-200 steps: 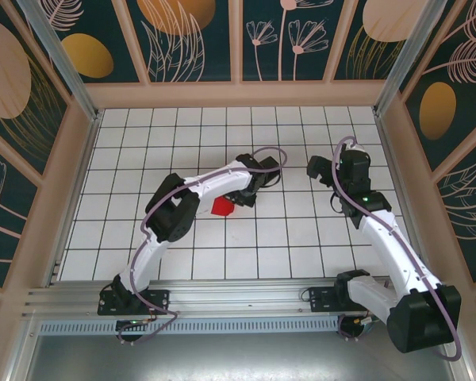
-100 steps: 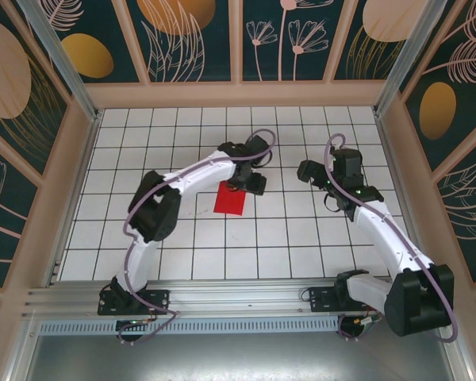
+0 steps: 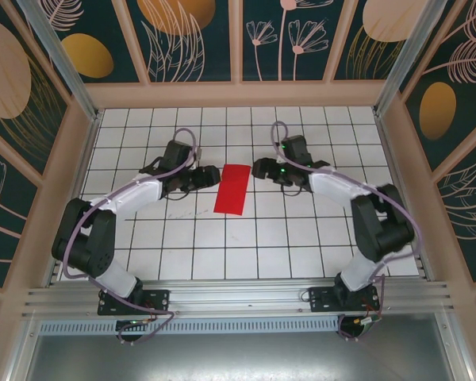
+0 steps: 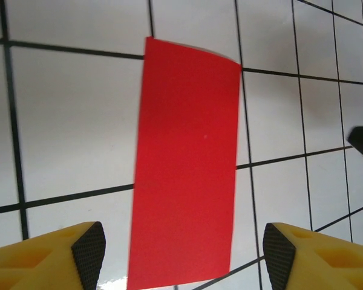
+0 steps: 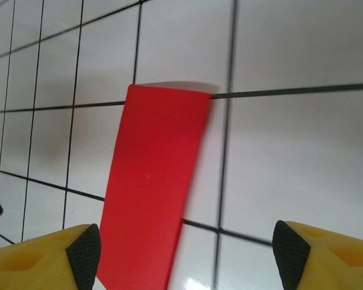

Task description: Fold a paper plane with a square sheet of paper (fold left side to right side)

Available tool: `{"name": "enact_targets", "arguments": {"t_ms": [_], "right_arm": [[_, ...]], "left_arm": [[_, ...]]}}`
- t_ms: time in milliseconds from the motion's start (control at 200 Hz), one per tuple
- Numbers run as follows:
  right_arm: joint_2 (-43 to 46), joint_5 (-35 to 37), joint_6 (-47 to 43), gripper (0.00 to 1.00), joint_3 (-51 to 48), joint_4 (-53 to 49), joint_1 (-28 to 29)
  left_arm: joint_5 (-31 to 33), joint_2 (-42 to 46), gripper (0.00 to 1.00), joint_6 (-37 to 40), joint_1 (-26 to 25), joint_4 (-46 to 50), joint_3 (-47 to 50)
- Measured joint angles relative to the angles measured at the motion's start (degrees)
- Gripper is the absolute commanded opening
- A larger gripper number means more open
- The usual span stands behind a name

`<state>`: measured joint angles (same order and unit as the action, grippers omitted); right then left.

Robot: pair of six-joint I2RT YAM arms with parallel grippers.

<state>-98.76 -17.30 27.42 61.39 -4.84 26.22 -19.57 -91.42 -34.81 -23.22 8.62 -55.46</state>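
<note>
1. Left pincer (image 4: pixel 183 244): the yellow fingers with black pads (image 4: pixel 88 248) stand wide apart and grip nothing.
2. Just ahead of it lies the thin, bright red paper sheet (image 4: pixel 187 169), a plain oblong flat on the white, black-gridded worktop (image 4: pixel 72 121). In the left wrist view its near short edge lies between the fingertips, and its long axis runs straight away from them.
3. Beyond the sheet is the right pincer (image 3: pixel 259 169), likewise spread and holding nothing, with the sheet ahead of its tips.
4. Governing relation: in the top view the sheet lies between the two pincers, with its long axis crosswise to the line joining them. Each pincer therefore faces one long edge, near the far corners. Both are just beside the sheet, and neither is clearly nearer.
5. Judgement: a left-to-right fold would probably start at the long edge on the left pincer's side, while the right pincer steadies the opposite edge.
</note>
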Motion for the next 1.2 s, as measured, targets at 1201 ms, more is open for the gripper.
{"name": "enact_targets", "arguments": {"t_ms": [1201], "right_arm": [[-27.08,-0.61,-2.73,0.46,26.67,-7.87,3.04]], "left_arm": [[-13.05,-11.78,0.62,-1.92,1.38,-11.69,4.31]]}}
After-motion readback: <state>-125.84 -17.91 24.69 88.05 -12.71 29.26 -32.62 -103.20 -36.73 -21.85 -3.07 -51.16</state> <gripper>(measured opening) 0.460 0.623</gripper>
